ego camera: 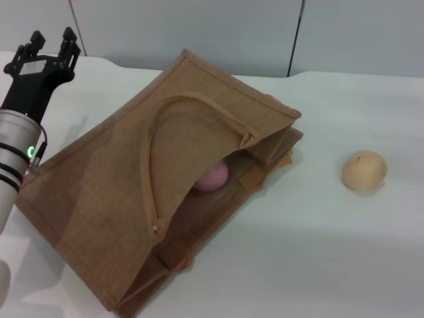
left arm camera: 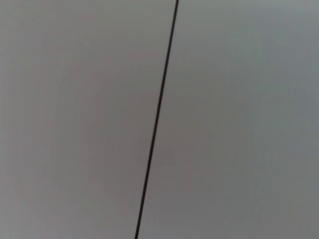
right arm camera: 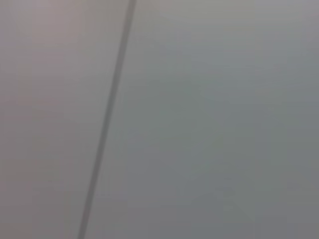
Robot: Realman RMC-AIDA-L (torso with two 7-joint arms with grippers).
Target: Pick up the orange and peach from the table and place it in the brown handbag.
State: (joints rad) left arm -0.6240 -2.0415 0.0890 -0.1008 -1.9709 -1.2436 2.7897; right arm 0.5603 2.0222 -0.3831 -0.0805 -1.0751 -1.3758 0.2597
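**Inside the bag: peach in, left arm raised clear**

On the white table (ego camera: 318,238), head view, the brown handbag (ego camera: 99,199) lies flat, mouth facing right. The peach (ego camera: 213,176) sits inside the opening; the orange stays unseen. A beige round fruit (ego camera: 364,170) rests well apart, right. The left gripper (ego camera: 51,44) hangs at far left, fingers parted, empty.

Both wrist views show only a grey wall panel (left arm camera: 239,119) with a seam.
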